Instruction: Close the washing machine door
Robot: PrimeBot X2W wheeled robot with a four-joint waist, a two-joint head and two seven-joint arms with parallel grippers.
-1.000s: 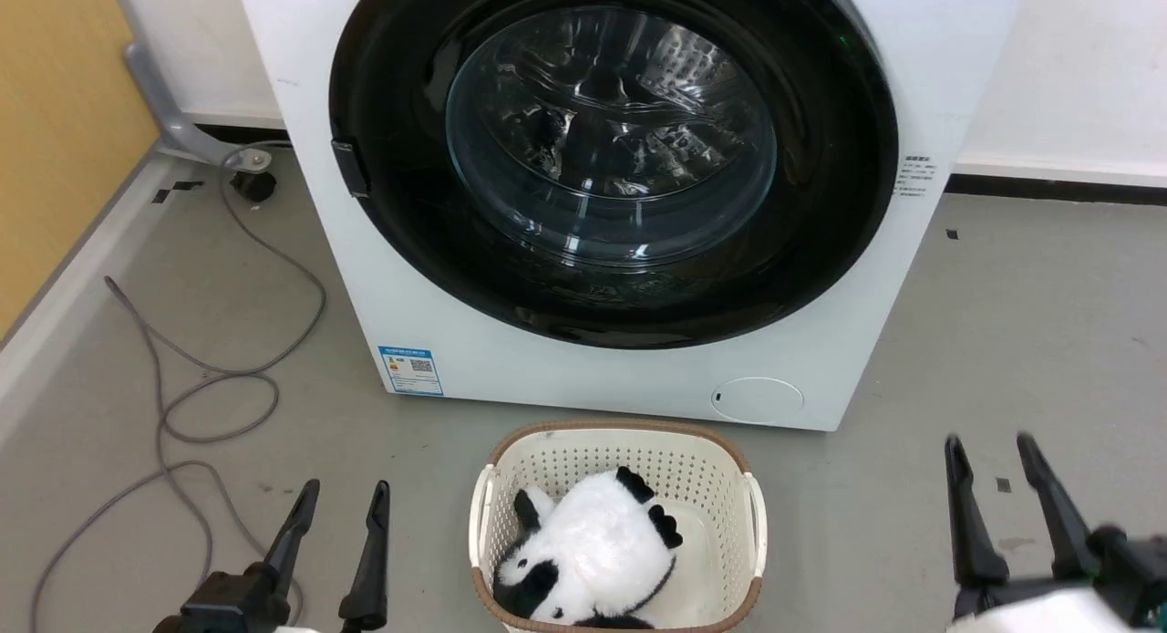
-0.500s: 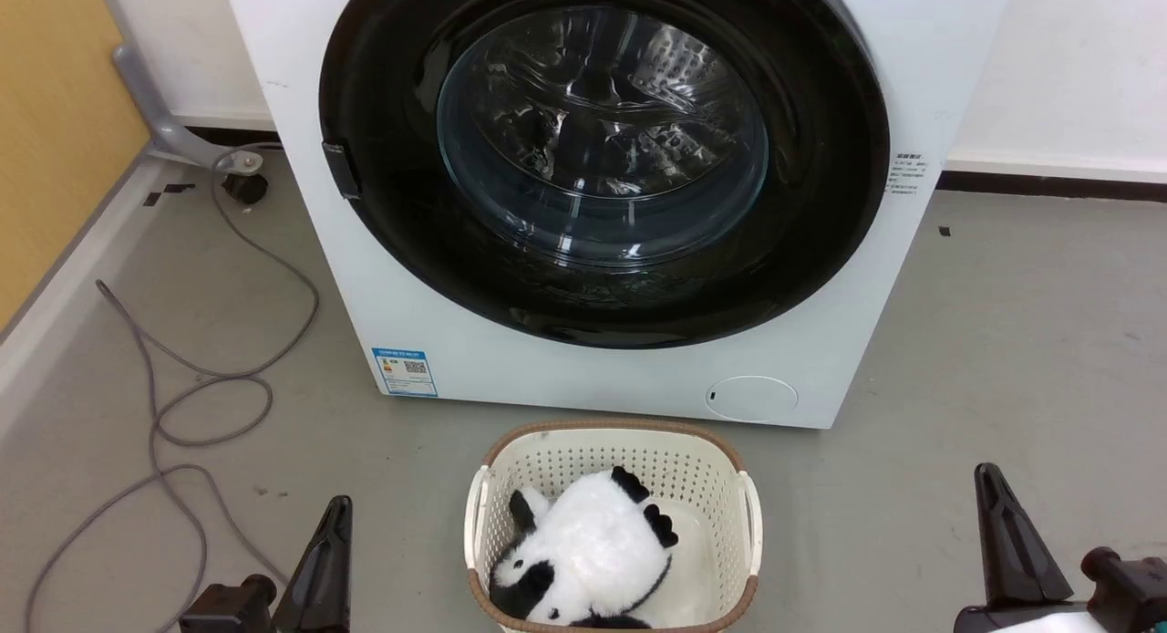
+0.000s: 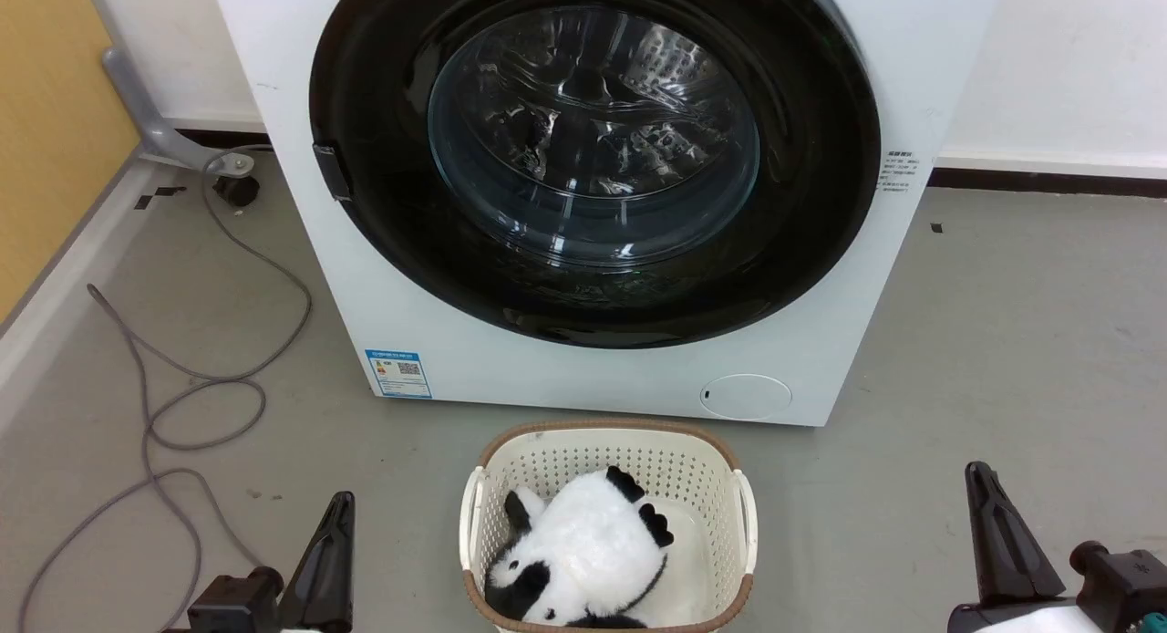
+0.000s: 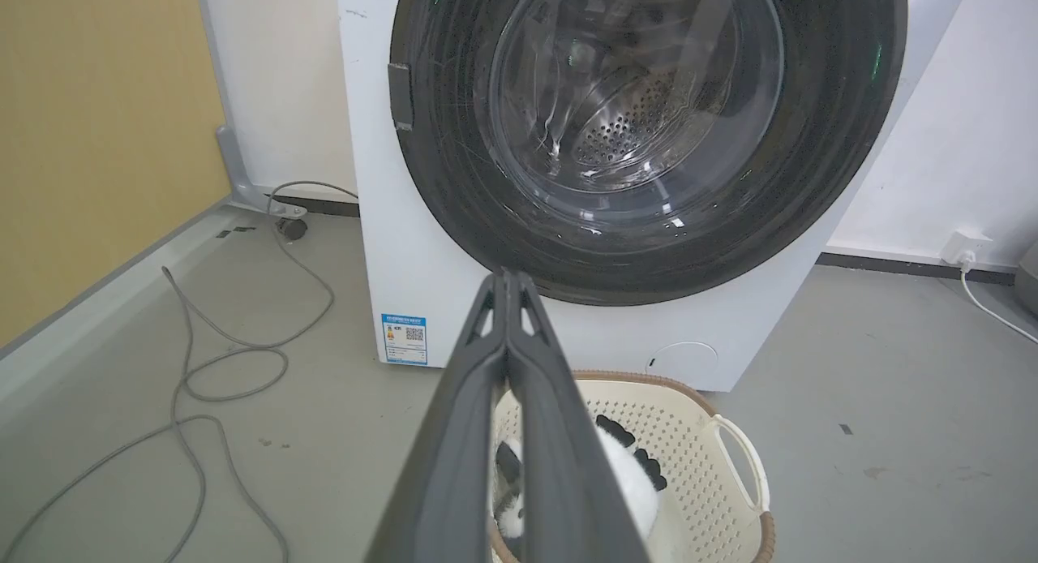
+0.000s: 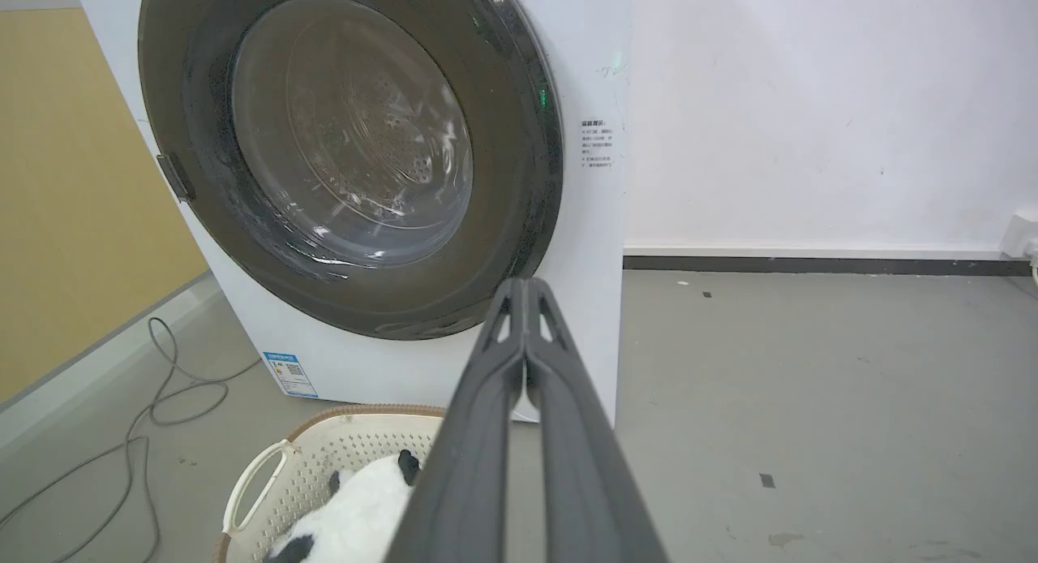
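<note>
Already the round glossy-black, glass-centred washing machine door [image 3: 593, 150] sits flush on the white washing machine [image 3: 547, 378], ahead of the left claw [image 3: 339, 514] and right claw [image 3: 983, 487], both pinched together, empty; nothing seems left.

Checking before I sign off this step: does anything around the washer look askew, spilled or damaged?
Nothing looks damaged or spilled. The washing machine door lies flush against the washing machine. Only a grey cable sprawls in loops on the floor at left; a plush panda lies in the basket.
</note>
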